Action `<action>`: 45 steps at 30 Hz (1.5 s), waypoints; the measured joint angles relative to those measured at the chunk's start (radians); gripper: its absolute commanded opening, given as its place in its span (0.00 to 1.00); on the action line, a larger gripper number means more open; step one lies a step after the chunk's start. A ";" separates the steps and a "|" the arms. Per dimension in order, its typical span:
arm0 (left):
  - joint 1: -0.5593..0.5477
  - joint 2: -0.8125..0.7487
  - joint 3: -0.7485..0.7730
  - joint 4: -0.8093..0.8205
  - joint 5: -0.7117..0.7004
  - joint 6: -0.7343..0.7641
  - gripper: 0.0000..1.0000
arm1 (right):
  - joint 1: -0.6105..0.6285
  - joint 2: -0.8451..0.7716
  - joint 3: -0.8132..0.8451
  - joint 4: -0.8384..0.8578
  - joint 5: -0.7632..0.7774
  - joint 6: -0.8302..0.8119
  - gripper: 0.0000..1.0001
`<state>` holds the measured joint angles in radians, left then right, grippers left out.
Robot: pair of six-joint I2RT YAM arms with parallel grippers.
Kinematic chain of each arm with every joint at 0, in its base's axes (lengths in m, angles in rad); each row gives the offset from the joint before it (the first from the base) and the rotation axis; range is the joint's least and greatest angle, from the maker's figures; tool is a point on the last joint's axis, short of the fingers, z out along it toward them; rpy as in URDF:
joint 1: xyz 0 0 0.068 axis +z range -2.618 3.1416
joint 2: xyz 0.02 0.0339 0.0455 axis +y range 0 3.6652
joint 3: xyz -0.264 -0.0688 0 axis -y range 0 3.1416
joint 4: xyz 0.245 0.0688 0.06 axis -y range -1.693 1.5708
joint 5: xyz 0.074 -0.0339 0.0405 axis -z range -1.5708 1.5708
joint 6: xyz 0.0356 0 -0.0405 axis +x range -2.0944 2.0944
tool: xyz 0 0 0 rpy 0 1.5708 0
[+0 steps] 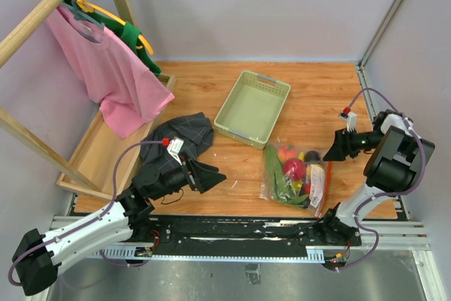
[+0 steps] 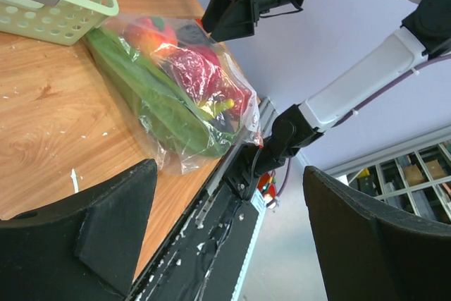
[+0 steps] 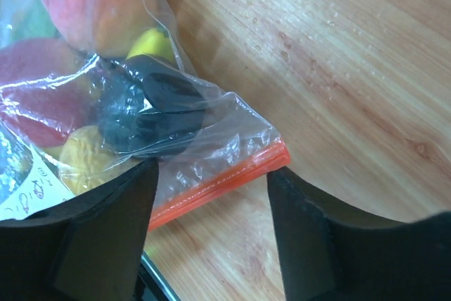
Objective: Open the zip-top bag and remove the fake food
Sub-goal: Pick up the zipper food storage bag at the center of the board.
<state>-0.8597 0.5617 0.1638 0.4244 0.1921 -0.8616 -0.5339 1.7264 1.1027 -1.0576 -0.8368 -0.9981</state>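
- The zip-top bag [image 1: 296,174] lies flat on the desk [image 1: 317,96] near its front edge. It sits just near-right of the pale green tray [image 1: 230,98] and in front of the right arm's base.
- The bag's long axis runs roughly from the far side toward the near edge. Its orange-red zip strip [image 3: 218,177] forms the edge on the robot's right.
- The fake food [image 1: 292,168] is inside the bag. A long green leafy piece [image 2: 151,100] lies along the left side, parallel to the long axis. Red, orange, yellow and dark pieces are bunched closer to the zip.
- The right arm bends over from the right, and its tool [image 1: 330,147] points left and down above the far corner of the zip strip. The tool is released: its jaws stand apart, and the strip shows between them unpinched.
- The left arm reaches well above the desk from the left. Its tool [image 1: 215,174] points toward the bag, released wide with nothing in it, and is apart from the plastic.
- A dark cloth [image 1: 183,135] lies just behind the left wrist. A pink shirt [image 1: 113,82] hangs on a wooden rack at the far left.
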 measured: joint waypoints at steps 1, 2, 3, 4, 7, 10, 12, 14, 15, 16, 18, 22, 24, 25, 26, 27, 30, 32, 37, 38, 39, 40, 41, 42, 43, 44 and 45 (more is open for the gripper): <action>0.000 -0.002 0.000 0.000 0.000 0.000 0.88 | 0.000 0.016 0.010 -0.007 -0.013 -0.003 0.48; 0.000 -0.003 0.000 0.000 0.000 0.000 0.88 | 0.000 0.029 0.016 -0.014 -0.024 -0.014 0.42; 0.000 -0.004 0.000 0.000 0.000 0.000 0.88 | 0.000 0.039 0.021 -0.023 -0.034 -0.019 0.34; 0.000 -0.005 0.000 0.001 0.001 0.000 0.88 | 0.000 0.048 0.024 -0.030 -0.044 -0.028 0.27; 0.000 -0.006 0.000 0.001 0.001 0.000 0.88 | 0.000 0.066 0.030 -0.060 -0.074 -0.055 0.09; 0.000 -0.006 0.000 0.001 0.003 0.000 0.88 | 0.000 0.068 0.032 -0.084 -0.099 -0.075 0.01; 0.000 -0.006 0.000 0.001 0.005 0.000 0.88 | 0.000 0.065 0.032 -0.096 -0.112 -0.080 0.01; 0.000 -0.006 0.000 0.001 0.005 0.000 0.88 | 0.000 0.053 0.033 -0.103 -0.117 -0.082 0.01; 0.000 -0.006 0.000 0.001 0.006 0.000 0.88 | 0.000 0.043 0.035 -0.109 -0.122 -0.083 0.01; 0.000 -0.007 0.000 0.001 0.007 0.000 0.88 | 0.000 0.029 0.040 -0.119 -0.125 -0.084 0.01; 0.000 -0.010 0.000 0.001 0.010 0.000 0.88 | 0.000 -0.008 0.061 -0.143 -0.136 -0.085 0.01; 0.000 -0.021 0.000 0.002 0.013 0.000 0.88 | 0.000 -0.096 0.124 -0.199 -0.177 -0.089 0.01; 0.000 -0.027 0.000 0.006 0.014 0.001 0.88 | 0.000 -0.146 0.161 -0.235 -0.212 -0.092 0.01; 0.000 -0.029 0.000 0.008 0.016 0.001 0.88 | 0.000 -0.167 0.175 -0.251 -0.225 -0.093 0.01; 0.000 -0.030 0.000 0.010 0.016 0.001 0.87 | 0.000 -0.185 0.185 -0.262 -0.238 -0.094 0.01; 0.000 -0.030 0.000 0.012 0.016 0.002 0.87 | 0.000 -0.208 0.198 -0.278 -0.250 -0.094 0.01; -0.002 -0.030 0.000 0.016 0.016 0.008 0.87 | 0.000 -0.277 0.237 -0.314 -0.290 -0.087 0.01; -0.007 -0.029 0.000 0.016 0.016 0.013 0.86 | 0.000 -0.315 0.261 -0.325 -0.316 -0.069 0.01; -0.024 0.010 0.028 0.014 0.011 0.040 0.84 | 0.013 -0.430 0.260 -0.212 -0.371 0.133 0.01; -0.027 0.028 0.043 0.013 0.009 0.049 0.83 | 0.019 -0.456 0.240 -0.165 -0.375 0.195 0.01; -0.031 0.049 0.062 0.010 0.008 0.060 0.83 | 0.023 -0.480 0.216 -0.121 -0.377 0.250 0.01; -0.035 0.071 0.084 0.005 0.004 0.072 0.82 | 0.029 -0.506 0.186 -0.066 -0.378 0.319 0.01; -0.043 0.103 0.117 -0.006 -0.001 0.086 0.82 | 0.035 -0.532 0.151 -0.009 -0.379 0.394 0.01; -0.055 0.136 0.152 -0.013 -0.013 0.102 0.81 | 0.039 -0.554 0.119 0.043 -0.381 0.459 0.01; -0.067 0.161 0.177 -0.016 -0.026 0.115 0.81 | 0.042 -0.569 0.095 0.080 -0.382 0.511 0.01; -0.092 0.197 0.213 -0.022 -0.048 0.135 0.82 | 0.045 -0.588 0.063 0.137 -0.383 0.588 0.01; -0.116 0.223 0.238 -0.024 -0.075 0.153 0.81 | 0.048 -0.605 0.033 0.191 -0.381 0.663 0.01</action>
<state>-0.9756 0.7849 0.4023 0.4000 0.1173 -0.7090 -0.4854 1.1213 1.1358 -0.8665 -1.2182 -0.3351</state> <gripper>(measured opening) 0.816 0.015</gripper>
